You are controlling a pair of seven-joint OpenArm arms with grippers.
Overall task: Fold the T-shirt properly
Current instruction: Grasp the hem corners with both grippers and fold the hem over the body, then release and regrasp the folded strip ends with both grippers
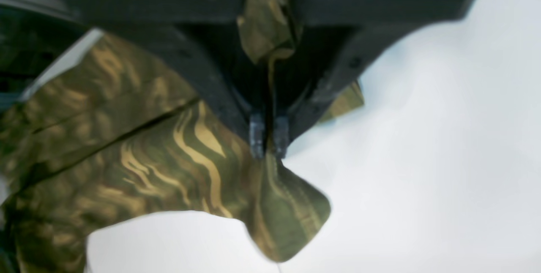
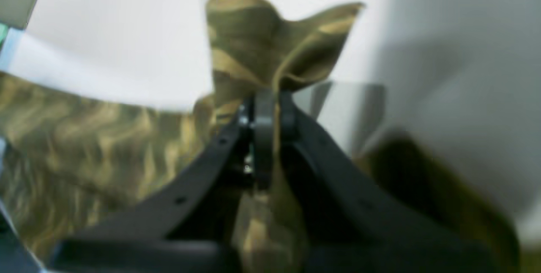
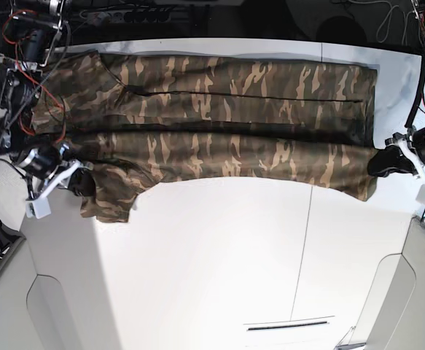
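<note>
Both wrist views blurred; left gripper [image 1: 268, 140], right gripper [image 2: 264, 110] apparently pinching T-shirt [image 3: 219, 124] edges

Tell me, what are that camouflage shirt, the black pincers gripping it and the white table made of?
The T-shirt looks like soft woven or knit cloth: it creases, drapes and bunches where pinched. The left tool and right tool seem to be matte black plastic, rigid, with small holes; blur leaves the exact material open. The table looks like a smooth white panel, perhaps laminate, with a thin seam.
</note>
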